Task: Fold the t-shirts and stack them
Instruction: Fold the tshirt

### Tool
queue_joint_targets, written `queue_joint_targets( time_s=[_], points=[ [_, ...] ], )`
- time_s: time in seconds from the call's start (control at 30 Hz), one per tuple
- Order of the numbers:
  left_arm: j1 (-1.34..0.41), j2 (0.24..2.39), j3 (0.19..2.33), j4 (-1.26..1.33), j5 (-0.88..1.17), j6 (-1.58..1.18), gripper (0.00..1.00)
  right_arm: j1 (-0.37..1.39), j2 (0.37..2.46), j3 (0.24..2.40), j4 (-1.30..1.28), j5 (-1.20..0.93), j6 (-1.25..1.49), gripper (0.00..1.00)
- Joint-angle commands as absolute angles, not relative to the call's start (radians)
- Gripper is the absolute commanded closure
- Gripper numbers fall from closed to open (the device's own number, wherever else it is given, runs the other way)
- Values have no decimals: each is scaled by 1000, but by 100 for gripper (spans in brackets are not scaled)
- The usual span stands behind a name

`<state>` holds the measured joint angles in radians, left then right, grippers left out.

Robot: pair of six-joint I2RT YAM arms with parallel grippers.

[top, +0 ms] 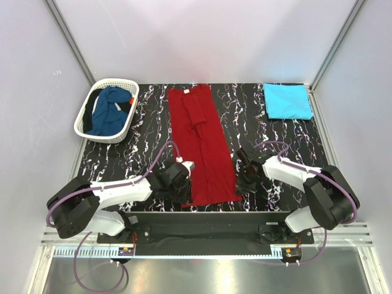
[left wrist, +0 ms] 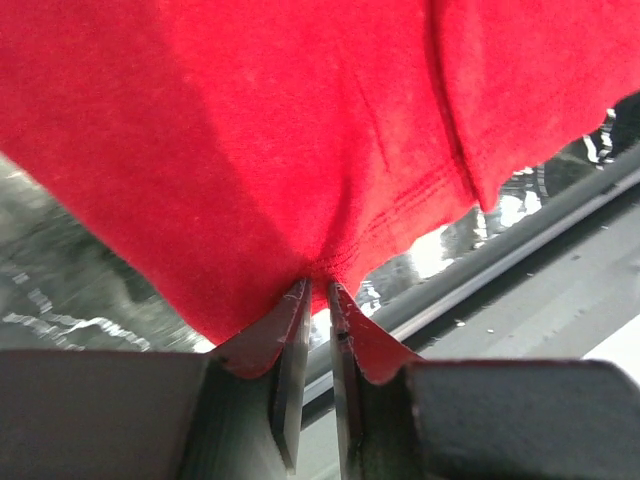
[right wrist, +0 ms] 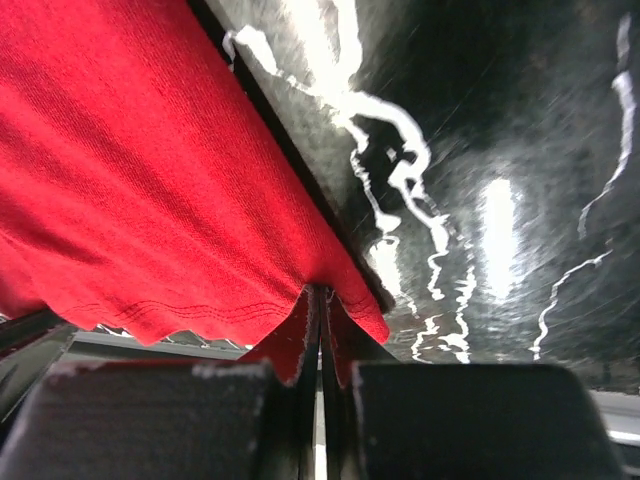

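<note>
The deep red t-shirt (top: pixel 202 141) lies as a long narrow strip down the middle of the black marbled table (top: pixel 147 122). My left gripper (top: pixel 188 174) is at its near left corner. In the left wrist view the gripper (left wrist: pixel 318 288) pinches the red hem (left wrist: pixel 300 120), and the cloth puckers into its tips. My right gripper (top: pixel 242 184) is at the near right corner. In the right wrist view it (right wrist: pixel 322 292) is shut on the red hem (right wrist: pixel 130 200). A folded turquoise t-shirt (top: pixel 288 101) lies at the back right. A dark blue t-shirt (top: pixel 110 110) is bunched in the basket.
The white lattice basket (top: pixel 101 138) stands at the back left of the table. White walls with metal posts close in the sides and back. The table's front edge and a metal rail (top: pixel 208 229) run just in front of both grippers.
</note>
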<state>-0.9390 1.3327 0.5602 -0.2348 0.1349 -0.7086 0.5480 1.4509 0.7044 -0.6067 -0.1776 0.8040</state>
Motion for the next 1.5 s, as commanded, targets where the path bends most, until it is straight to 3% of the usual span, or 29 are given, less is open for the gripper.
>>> queue_joint_targets(
  time_s=[0.0,0.33,0.8,1.1,1.23,1.27,1.47],
  points=[
    [-940,1312,540,-339,25,-690,79,601,1456,713,-656,-85,896,100],
    [-939,1134,577,-469,-8,-678,73,707,1324,799,-724,-94,976,98],
    [-940,1223,526,-382,40,-778,74,709,1460,700,-657,-31,908,100],
    [-940,1068,609,-527,18,-743,67,710,1372,756,-727,-20,910,100],
    [-934,1005,609,-561,3,-742,62,707,1319,761,-758,-8,896,86],
    [-919,993,585,-561,3,-756,61,706,1306,761,-762,-6,876,77],
    [-816,936,494,-522,79,-758,54,689,1330,752,-764,-37,831,67]
  ],
)
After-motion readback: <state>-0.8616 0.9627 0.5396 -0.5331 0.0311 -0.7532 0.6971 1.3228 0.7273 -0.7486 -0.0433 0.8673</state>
